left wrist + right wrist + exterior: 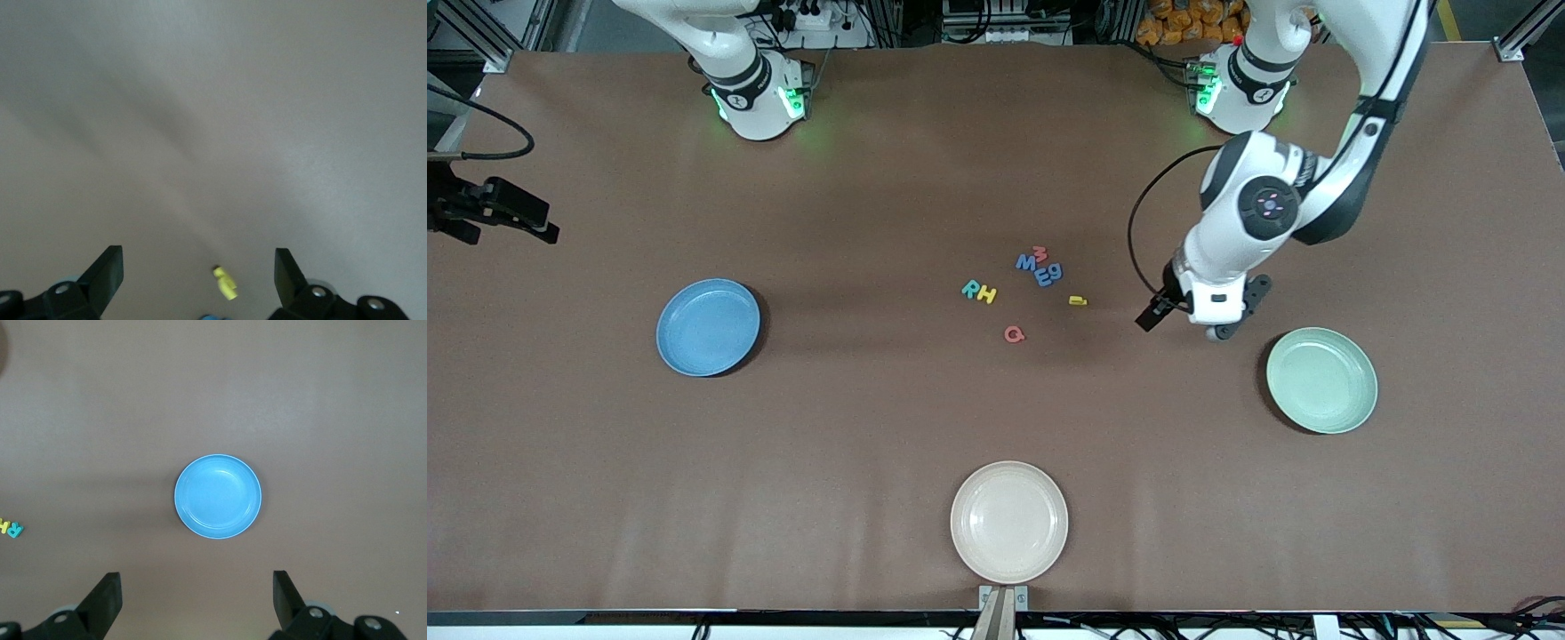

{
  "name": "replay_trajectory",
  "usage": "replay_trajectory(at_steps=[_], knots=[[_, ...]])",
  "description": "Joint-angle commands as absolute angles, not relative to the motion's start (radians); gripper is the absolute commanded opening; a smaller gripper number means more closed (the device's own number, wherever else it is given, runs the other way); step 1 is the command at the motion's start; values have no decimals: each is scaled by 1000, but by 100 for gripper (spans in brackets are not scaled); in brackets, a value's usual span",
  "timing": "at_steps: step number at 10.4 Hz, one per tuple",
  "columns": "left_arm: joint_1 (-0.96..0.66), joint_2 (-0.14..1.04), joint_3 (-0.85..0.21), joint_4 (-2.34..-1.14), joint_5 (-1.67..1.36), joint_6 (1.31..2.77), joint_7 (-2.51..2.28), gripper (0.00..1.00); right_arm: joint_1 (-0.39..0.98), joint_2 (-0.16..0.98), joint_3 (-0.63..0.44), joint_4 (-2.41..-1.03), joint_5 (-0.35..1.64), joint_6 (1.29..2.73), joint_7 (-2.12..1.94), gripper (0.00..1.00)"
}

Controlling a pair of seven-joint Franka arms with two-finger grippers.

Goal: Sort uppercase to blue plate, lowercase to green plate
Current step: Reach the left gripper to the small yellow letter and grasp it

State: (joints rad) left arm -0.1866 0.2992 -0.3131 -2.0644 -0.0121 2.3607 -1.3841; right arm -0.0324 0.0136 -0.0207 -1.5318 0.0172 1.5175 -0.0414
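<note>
Yellow lowercase letter (1078, 300) lies near open left claw (1190, 322)

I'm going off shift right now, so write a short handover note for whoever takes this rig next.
Left gripper: open, empty, over bare table between the yellow lowercase letter and the green plate.
Right gripper: open, empty, high over the blue plate.
Letters: all eight clustered mid-table.
Done: nothing, both plates empty.
Left: sort all eight; the cream plate is unused.

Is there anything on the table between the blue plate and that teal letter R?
No, the front view shows only bare brown table between the blue plate and the teal R.
</note>
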Motion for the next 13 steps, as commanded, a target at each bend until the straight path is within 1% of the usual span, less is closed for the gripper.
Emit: replay_trajectory(at_steps=[1,2,3,5,11,13], knots=[[-233,438,-311,-1956,43,2382,-1619,100,-37,14,-17,-1529,31,1511,-41,100],[-254,487,-311,-1921,44,2384,-1688,100,-37,14,-17,-1529,31,1508,-41,100],[-270,515,-311,-1910,44,2394,-1748,100,-37,14,-17,-1529,31,1505,-41,100],[-296,535,-311,-1916,44,2463,-1853,100,-38,15,-17,-1529,31,1505,-41,100],[-367,607,-310,-1927,44,2517,-1893,100,-34,23,-17,-1546,34,1505,-40,100],[-370,612,-310,-1927,44,2519,-1894,100,-3,32,-17,-1558,57,1511,-20,100]])
